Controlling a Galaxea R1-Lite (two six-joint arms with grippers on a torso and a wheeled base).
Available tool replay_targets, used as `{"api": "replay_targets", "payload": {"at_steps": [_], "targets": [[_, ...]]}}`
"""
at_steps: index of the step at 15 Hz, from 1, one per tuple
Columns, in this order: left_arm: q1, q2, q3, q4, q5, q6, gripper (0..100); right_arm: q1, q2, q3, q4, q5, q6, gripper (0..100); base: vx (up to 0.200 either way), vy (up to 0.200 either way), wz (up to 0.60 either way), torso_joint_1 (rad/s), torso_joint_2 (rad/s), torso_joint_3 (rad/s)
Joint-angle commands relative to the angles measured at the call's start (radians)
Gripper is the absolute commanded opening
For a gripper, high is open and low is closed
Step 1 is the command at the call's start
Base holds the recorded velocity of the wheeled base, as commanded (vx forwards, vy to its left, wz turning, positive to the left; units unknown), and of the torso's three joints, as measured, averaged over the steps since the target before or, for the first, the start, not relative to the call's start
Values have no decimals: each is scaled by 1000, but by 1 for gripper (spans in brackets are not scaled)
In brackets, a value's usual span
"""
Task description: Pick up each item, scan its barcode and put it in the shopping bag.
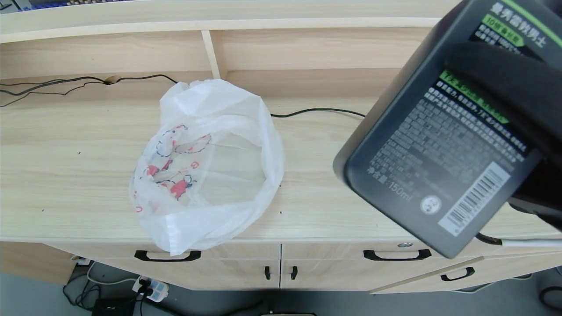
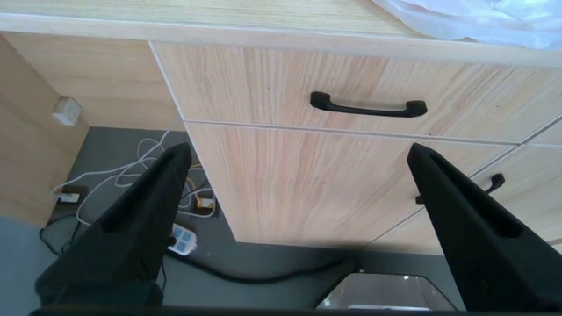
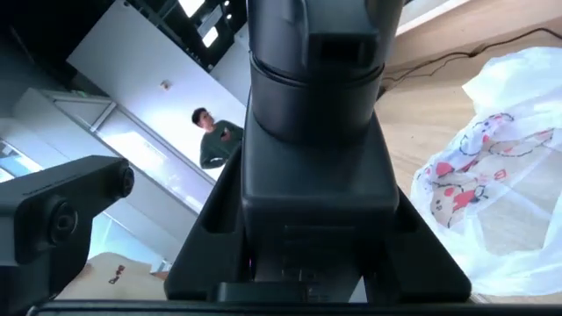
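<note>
**Right claw holds bottle up beside the bag, left claw idle below it**

Counter (image 1: 70,175): light wood, with the bag sitting on it.

Bag (image 1: 206,162): white plastic with a red and blue cartoon print. It lies near the counter's front edge with its mouth gaping upward. One corner droops over the edge. Only crumpled plastic shows inside.

Bottle (image 1: 439,145): dark and flat-sided, to the right of the bag. It is raised off the counter, well clear of the bag, and tilted. Its printed back label faces the head camera. The barcode (image 1: 476,197) sits at the label's low corner, on the side away from the bag.

Right claw (image 3: 316,281): clamped on the bottle, with fingers pressed to opposite sides. One black finger (image 1: 500,70) crosses the upper label in the head view. The bottle's lower end sticks out past the fingers, toward the bag.

Left claw (image 2: 299,228): spread wide and holding nothing. It is below the bag, lower than the counter edge, and faces the drawer fronts. The bag's edge shows at the top of the left wrist view.

Cable (image 1: 316,112): thin and black, running along the counter behind the bag toward the bottle. More cables (image 1: 48,85) lie behind the bag on its left side.

Drawer handle (image 1: 167,256): black, directly under the bag's drooping corner. A second handle (image 1: 397,254) is further right, under the bottle.
</note>
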Motion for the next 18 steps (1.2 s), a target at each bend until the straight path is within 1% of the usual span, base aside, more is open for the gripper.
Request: {"api": "replay_targets", "payload": {"at_steps": [1, 5, 9, 12, 14, 16, 18], "targets": [[0, 0, 0, 0, 0, 0, 100, 13, 18, -7, 0, -1, -1, 0, 0, 0, 0, 0, 0, 0], [0, 0, 0, 0, 0, 0, 100, 13, 41, -17, 0, -1, -1, 0, 0, 0, 0, 0, 0, 0], [0, 0, 0, 0, 0, 0, 100, 15, 87, -74, 0, -1, -5, 0, 0, 0, 0, 0, 0, 0], [0, 0, 0, 0, 0, -2, 100, 15, 78, -66, -3, -6, -16, 0, 0, 0, 0, 0, 0, 0], [0, 0, 0, 0, 0, -2, 100, -31, 84, -65, 4, -19, -180, 0, 0, 0, 0, 0, 0, 0], [0, 0, 0, 0, 0, -2, 100, -145, 104, -63, 6, -27, -349, 0, 0, 0, 0, 0, 0, 0], [0, 0, 0, 0, 0, -2, 100, -277, 121, -65, 4, -32, -476, 0, 0, 0, 0, 0, 0, 0]]}}
